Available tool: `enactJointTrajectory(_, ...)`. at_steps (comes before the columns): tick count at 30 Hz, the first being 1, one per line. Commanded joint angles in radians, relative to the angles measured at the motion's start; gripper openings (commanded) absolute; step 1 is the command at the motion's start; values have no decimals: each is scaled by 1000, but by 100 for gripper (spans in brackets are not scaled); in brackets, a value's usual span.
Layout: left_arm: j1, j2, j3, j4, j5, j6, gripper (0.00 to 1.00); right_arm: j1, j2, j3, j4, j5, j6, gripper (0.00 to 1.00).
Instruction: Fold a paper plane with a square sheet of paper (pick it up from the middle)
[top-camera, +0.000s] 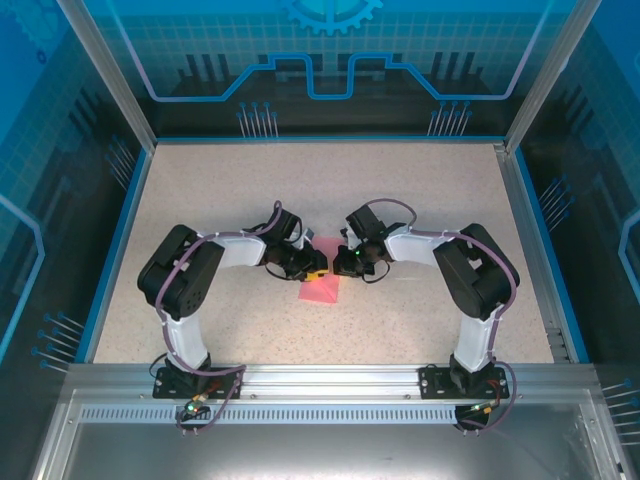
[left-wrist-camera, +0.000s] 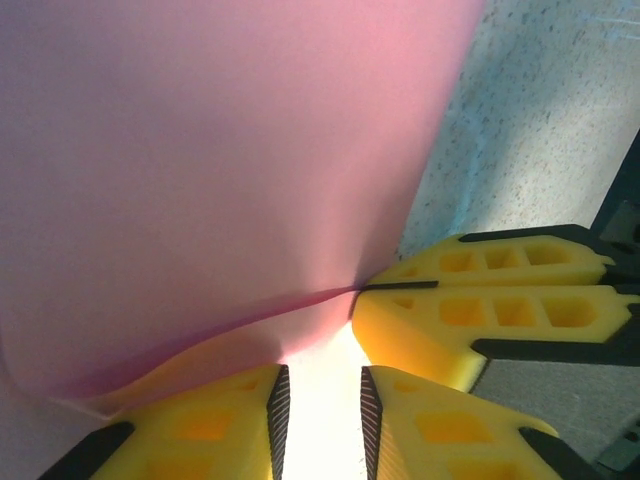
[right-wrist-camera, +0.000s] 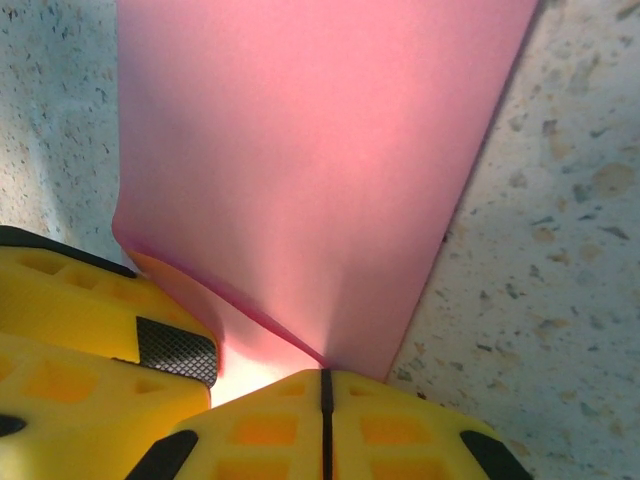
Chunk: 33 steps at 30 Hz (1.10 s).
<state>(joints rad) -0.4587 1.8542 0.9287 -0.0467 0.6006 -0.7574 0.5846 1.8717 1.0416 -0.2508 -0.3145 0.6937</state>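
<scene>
Square sheet of paper (top-camera: 320, 290) sits near the centre of the table (top-camera: 430, 200). Both gripper tips meet nose to nose over its middle, and the sheet spreads from them toward both 12 and 6 o'clock.

Top view gives me layout only. The sheet is a small pink patch longer than it is wide, its long axis running from 12 to 6 o'clock. The jaws are too small to read.

Wrist views give the detail:
- **Paper:** in both it is a broad pink band running straight away from the fingertips toward 12 o'clock of the frame. A second ply peels off under the main face. The two plies meet in a crease that ends at the right gripper's tip.
- **Right gripper (right-wrist-camera: 322, 380):** the jaws are pressed together with no gap at the seam, and the paper's edge is pinched right at the tip. The left wrist view confirms it: the right fingers (left-wrist-camera: 480, 315) come in from 3 o'clock, stacked tight, with the crease running into their seam.
- **Left gripper (left-wrist-camera: 322, 385):** the jaws stand partly apart with a clear gap between the pads. The lower ply glows bright in that gap. I can't tell whether either pad touches it.
</scene>
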Motion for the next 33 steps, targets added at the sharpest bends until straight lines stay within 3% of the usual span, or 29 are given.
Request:
enactJointTrajectory(1, 3, -54, 3, -1, 39, 13, 29, 12, 30, 20, -11, -4, -17, 8)
enactJointTrajectory(13, -3, -27, 2, 11, 55, 9, 30, 14, 43, 24, -13, -3, -19, 9)
enactJointTrajectory(28, -3, -10, 5, -92, -40, 26, 27, 13, 41, 30, -3, -14, -29, 9)
enactJointTrajectory(33, -3, -9, 7, -100, -47, 26, 26, 14, 39, 31, -5, -14, -28, 14)
